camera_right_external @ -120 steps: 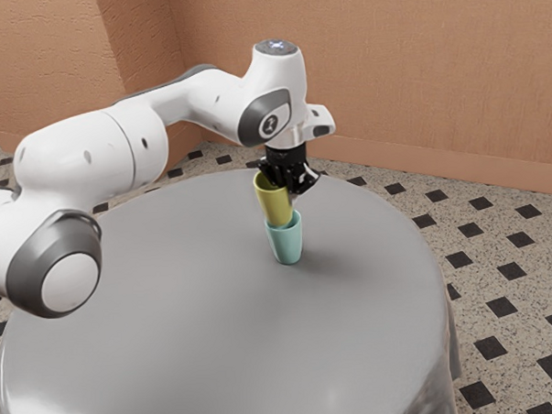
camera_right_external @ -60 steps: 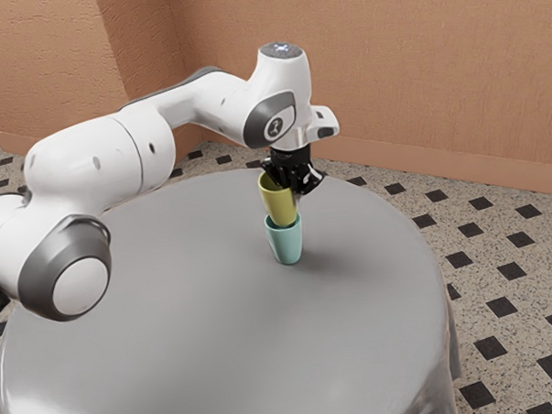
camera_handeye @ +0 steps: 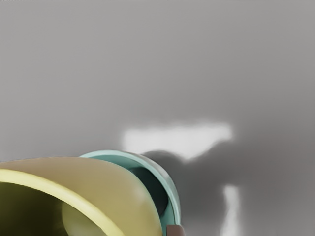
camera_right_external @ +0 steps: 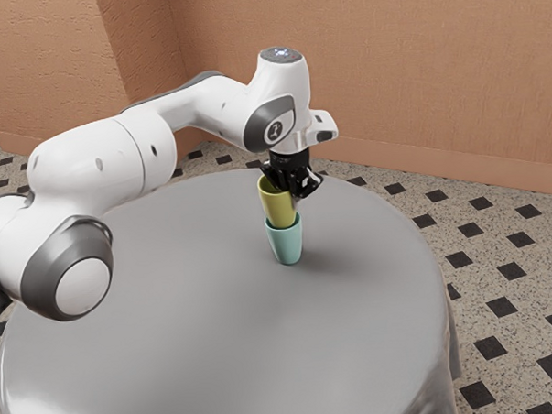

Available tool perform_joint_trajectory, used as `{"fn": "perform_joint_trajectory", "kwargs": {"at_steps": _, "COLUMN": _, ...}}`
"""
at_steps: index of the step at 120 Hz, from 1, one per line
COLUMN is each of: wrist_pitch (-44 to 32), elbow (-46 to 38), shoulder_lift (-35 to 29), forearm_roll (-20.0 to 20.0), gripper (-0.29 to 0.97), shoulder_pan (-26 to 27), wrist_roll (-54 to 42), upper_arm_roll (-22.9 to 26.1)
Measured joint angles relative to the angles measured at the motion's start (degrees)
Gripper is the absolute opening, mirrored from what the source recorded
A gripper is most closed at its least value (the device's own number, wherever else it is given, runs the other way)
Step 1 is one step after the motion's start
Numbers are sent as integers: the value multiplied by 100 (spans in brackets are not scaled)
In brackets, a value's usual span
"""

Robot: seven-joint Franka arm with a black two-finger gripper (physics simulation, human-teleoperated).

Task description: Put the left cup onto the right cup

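A yellow-green cup (camera_right_external: pixel 278 205) stands tilted slightly, its base nested inside the teal cup (camera_right_external: pixel 285 243) near the far middle of the round grey table (camera_right_external: pixel 218 347). My gripper (camera_right_external: pixel 293 184) hangs straight down over the stack and is shut on the yellow-green cup's rim, on the side toward the exterior view's right. In the wrist view the yellow-green cup (camera_handeye: pixel 98 191) sits right under my hand, with the teal cup's rim (camera_handeye: pixel 166 189) showing around it.
The grey tabletop (camera_handeye: pixel 147 73) spreads wide around the two cups, and nothing else stands on it. Past its edge lie a black-and-white tiled floor (camera_right_external: pixel 507 252) and an orange wall (camera_right_external: pixel 416 63).
My arm has shifted a little and the wrist has turned slightly. The yellow-green cup stays in the teal cup, barely moved.
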State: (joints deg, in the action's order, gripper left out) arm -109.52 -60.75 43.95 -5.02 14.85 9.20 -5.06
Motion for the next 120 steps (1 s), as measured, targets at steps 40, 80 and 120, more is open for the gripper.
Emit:
{"fn": "perform_joint_trajectory", "kwargs": {"at_steps": 40, "wrist_pitch": -36, "elbow": 0, "shoulder_lift": 3, "forearm_roll": 17, "gripper": -10, "shoulder_pan": 0, "wrist_roll": 6, "upper_arm_roll": 8}}
{"fn": "perform_joint_trajectory", "kwargs": {"at_steps": 80, "wrist_pitch": 7, "elbow": 0, "shoulder_lift": 3, "forearm_roll": 60, "gripper": 37, "shoulder_pan": -24, "wrist_roll": 6, "upper_arm_roll": -1}}
{"fn": "perform_joint_trajectory", "kwargs": {"at_steps": 120, "wrist_pitch": 36, "elbow": 0, "shoulder_lift": -1, "forearm_roll": 64, "gripper": 60, "shoulder_pan": -26, "wrist_roll": 1, "upper_arm_roll": 5}}
